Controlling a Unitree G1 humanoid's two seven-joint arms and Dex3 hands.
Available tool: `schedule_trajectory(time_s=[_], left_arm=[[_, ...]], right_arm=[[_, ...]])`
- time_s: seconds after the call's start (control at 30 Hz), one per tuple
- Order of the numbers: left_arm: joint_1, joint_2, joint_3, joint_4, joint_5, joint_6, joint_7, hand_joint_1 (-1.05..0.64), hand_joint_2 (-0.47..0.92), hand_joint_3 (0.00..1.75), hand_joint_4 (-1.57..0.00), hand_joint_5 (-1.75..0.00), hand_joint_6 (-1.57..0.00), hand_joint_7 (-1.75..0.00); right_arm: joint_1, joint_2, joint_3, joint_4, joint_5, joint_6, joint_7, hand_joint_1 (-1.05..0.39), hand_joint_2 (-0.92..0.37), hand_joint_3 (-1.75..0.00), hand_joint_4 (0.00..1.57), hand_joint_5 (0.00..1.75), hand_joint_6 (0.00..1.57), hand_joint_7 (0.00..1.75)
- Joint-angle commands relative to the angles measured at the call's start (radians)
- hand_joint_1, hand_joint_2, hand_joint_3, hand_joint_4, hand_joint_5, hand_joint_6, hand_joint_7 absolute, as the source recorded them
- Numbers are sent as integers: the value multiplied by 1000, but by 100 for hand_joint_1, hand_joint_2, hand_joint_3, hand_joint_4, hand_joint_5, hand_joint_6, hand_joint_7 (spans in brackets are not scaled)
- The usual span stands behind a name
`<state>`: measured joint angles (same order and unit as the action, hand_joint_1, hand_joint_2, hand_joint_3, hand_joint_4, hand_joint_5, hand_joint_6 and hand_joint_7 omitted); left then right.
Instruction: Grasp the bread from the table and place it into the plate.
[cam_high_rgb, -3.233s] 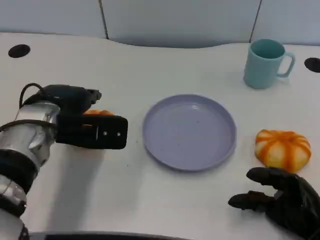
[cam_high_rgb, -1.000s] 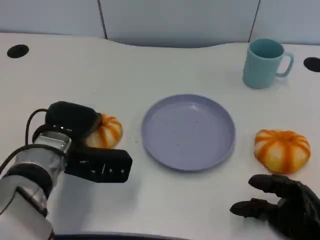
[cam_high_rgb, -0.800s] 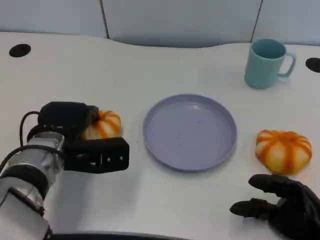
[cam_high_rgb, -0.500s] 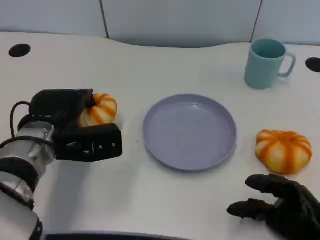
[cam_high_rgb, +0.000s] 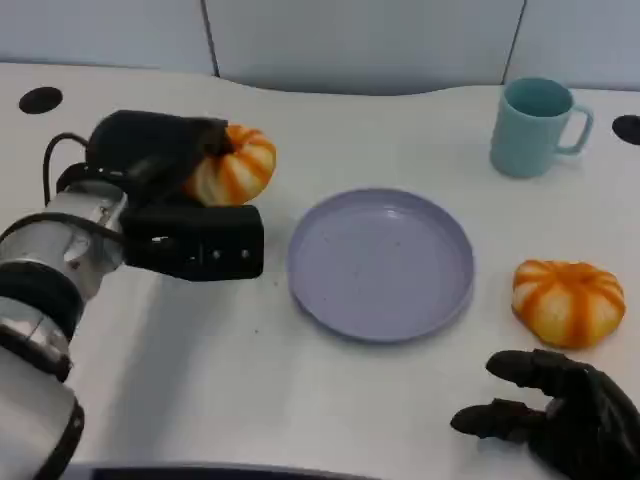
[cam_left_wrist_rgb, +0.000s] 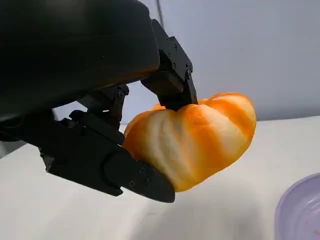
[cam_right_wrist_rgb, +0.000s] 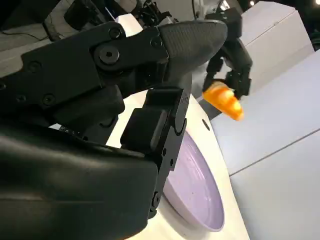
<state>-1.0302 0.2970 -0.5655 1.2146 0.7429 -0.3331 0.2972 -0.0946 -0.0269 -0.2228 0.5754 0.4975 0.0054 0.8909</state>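
Note:
My left hand (cam_high_rgb: 170, 175) grips an orange-and-white striped bread (cam_high_rgb: 233, 164) and holds it above the table, left of the lavender plate (cam_high_rgb: 380, 262). In the left wrist view the bread (cam_left_wrist_rgb: 192, 140) sits pinched between black fingers (cam_left_wrist_rgb: 172, 82), off the table surface. A second striped bread (cam_high_rgb: 565, 301) lies on the table right of the plate. My right hand (cam_high_rgb: 565, 415) rests low at the near right, fingers apart, holding nothing. The right wrist view shows the plate (cam_right_wrist_rgb: 192, 187) and, far off, the held bread (cam_right_wrist_rgb: 223, 99).
A teal mug (cam_high_rgb: 535, 125) stands at the back right. Two dark round holes (cam_high_rgb: 40, 99) sit in the tabletop at the far left and far right. The table's near edge runs along the bottom of the head view.
My left hand closed on the left bread and lifted it off the table, moving it up and toward the plate. The right hand stayed nearly still.

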Motion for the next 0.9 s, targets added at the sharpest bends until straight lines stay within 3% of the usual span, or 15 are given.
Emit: schedule_trajectory(time_s=[0.03, 0.07, 0.2, 0.23, 0.27, 0.33, 0.37, 0.4, 0.47, 0.5, 0.63, 0.73, 0.8, 0.9], left_arm=[[-53, -42, -8, -25, 5, -27, -2, -23, 90, 1, -68, -175, -74, -108], [-59, -58, -10, -28, 4, -41, 1, -22, 91, 3, -70, -175, -74, -109], [-75, -101, -23, -25, 15, -83, 24, -18, 92, 6, -75, -175, -63, -147], [-79, -112, -27, -23, 19, -88, 29, -21, 92, 5, -77, -175, -71, -124], [-83, -123, -31, -19, 24, -97, 40, -21, 92, 5, -78, -175, -73, -121], [-89, -140, -39, -12, 33, -106, 50, -19, 92, 6, -80, -175, -65, -149], [-92, -149, -42, -7, 36, -108, 51, -19, 92, 5, -81, -175, -65, -149], [-95, -158, -45, -2, 41, -109, 51, -19, 91, 5, -81, -175, -68, -144], [-98, -169, -52, 6, 46, -113, 58, -22, 91, 2, -81, -175, -77, -112], [-100, -175, -56, 10, 52, -111, 63, -22, 91, 2, -80, -175, -79, -104], [-107, -199, -62, 23, 55, -94, 40, -21, 92, 3, -81, -175, -76, -121], [-107, -215, -67, 29, 59, -82, 33, -23, 91, 2, -82, -175, -78, -111], [-104, -219, -71, 31, 60, -85, 32, -25, 90, 0, -81, -175, -82, -92], [-98, -219, -89, 34, 72, -95, 51, -26, 88, 0, -82, -175, -86, -79]], right_arm=[[11, -7, 7, -7, -8, -8, -5, -70, -92, -17, 124, 23, 124, 1], [14, -5, 9, -14, -10, -7, -10, -71, -92, -17, 124, 23, 124, 1], [23, -2, 16, -30, -15, 2, -23, -71, -92, -17, 124, 24, 124, 1], [25, 0, 18, -33, -17, 1, -29, -71, -92, -17, 124, 24, 125, 1], [27, 1, 20, -38, -17, 3, -34, -71, -92, -17, 124, 25, 125, 1], [30, 3, 23, -42, -16, 3, -35, -72, -92, -16, 124, 25, 125, 1], [31, 3, 24, -44, -13, 7, -35, -71, -92, -16, 123, 25, 125, 1], [31, 4, 26, -44, -12, 8, -34, -71, -92, -16, 123, 25, 125, 1], [31, 5, 26, -41, -10, 6, -29, -71, -92, -17, 123, 26, 125, 1], [30, 5, 26, -38, -9, 3, -25, -71, -92, -17, 122, 26, 124, 1], [36, 8, 29, -47, -11, -1, -25, -70, -92, -18, 122, 26, 124, 1], [44, 11, 34, -65, -15, 1, -34, -71, -92, -18, 122, 27, 125, 1], [46, 12, 36, -66, -14, 0, -33, -71, -92, -19, 122, 28, 125, 1], [47, 15, 37, -66, -14, 0, -35, -71, -92, -19, 121, 28, 126, 1]])
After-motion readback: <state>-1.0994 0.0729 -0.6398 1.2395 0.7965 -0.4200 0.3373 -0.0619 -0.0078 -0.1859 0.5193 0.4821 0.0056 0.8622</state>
